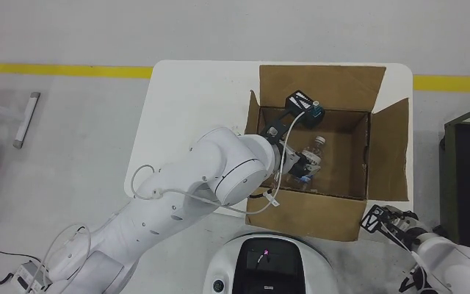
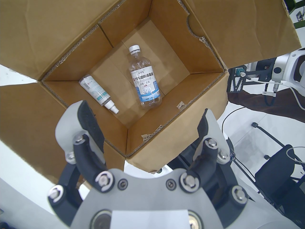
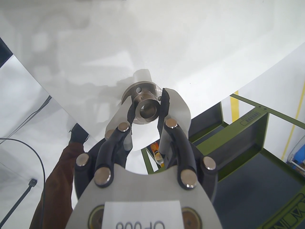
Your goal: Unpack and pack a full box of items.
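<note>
Grey floor (image 1: 73,147) with a yellow line (image 1: 73,70) across it, and the white worktop (image 1: 198,95) has the open cardboard box (image 1: 323,84) on its right half, flaps folded out. From above, the left arm (image 1: 220,173) stretches over the box's opening, a clear bottle (image 1: 316,149) lies inside, and the right pincer (image 1: 382,219) sits just off the box's near right corner. Left wrist cam: the left pincer (image 2: 145,113) is released, fingers spread wide with nothing between them, hanging above the box. The clear bottle lies flat on the box floor, with a smaller spray bottle (image 2: 99,94) beside it but not touching, close to one wall. Right wrist cam: the right pincer is clenched on a small metal fitting (image 3: 145,109) near the worktop's edge, with a green rack (image 3: 250,139) just beyond.
</note>
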Motion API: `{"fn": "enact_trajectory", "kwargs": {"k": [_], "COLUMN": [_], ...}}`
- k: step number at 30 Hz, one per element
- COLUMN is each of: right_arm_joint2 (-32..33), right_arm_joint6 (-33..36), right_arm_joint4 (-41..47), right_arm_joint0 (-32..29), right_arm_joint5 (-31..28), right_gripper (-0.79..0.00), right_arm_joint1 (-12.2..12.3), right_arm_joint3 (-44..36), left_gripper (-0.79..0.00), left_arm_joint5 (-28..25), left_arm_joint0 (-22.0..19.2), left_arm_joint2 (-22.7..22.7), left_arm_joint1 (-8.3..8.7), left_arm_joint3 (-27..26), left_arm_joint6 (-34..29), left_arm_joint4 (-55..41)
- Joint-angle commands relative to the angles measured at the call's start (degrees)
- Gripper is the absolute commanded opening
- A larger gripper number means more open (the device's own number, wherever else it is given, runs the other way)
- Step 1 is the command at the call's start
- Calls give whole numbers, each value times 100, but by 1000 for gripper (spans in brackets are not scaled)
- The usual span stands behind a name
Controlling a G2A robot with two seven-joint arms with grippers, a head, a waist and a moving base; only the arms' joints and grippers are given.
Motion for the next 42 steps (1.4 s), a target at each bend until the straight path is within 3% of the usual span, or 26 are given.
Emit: {"fn": "enact_trajectory", "kwargs": {"k": [1, 11, 18, 26, 36, 42], "right_arm_joint2": [65, 992, 2096, 3001, 3355, 3541], "right_arm_joint6": [-16, -437, -991, -1647, -1887, -2013], "right_arm_joint4": [44, 575, 1426, 2729, 3741, 4395], "right_arm_joint0": [-30, -501, -877, -872, -788, -745], "right_arm_joint5": [0, 3, 190, 234, -65, -285], "right_gripper": [-785, -785, -785, -785, -785, -785], "right_arm_joint1": [0, -25, -107, -173, -160, -139], "right_arm_joint3": [-60, -788, -1196, -1286, -1286, -1286], "left_gripper": [0, 0, 0, 0, 0, 0], "left_arm_joint5": [0, 0, 0, -103, -274, -238], "left_arm_joint0": [0, 0, 0, 148, 558, 858], "left_arm_joint2": [0, 0, 0, -81, -672, -1175], "left_arm_joint1": [0, 0, 0, 21, 187, 283], "left_arm_joint3": [0, 0, 0, -45, -1019, -1517], "left_arm_joint6": [0, 0, 0, 229, 556, 401], "left_arm_joint4": [0, 0, 0, 83, 1302, 1888]}}
